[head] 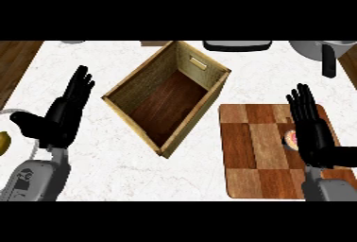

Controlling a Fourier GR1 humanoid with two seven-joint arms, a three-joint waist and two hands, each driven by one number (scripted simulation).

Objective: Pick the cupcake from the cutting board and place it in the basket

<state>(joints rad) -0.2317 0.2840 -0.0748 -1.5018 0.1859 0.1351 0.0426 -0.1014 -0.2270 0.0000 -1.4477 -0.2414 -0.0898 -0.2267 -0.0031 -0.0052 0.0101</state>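
Looking down, we see our right hand [312, 130], fingers straight and apart, over the cutting board [254, 156], half hiding the cupcake [290, 139]. Our left hand [61, 113] rests open left of the basket [209, 97].

Grey forearms end in black hands: left hand [59, 116], right hand [314, 132].

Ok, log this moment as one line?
cupcake: on board | basket: nothing inside | right hand: open, over cupcake | left hand: open
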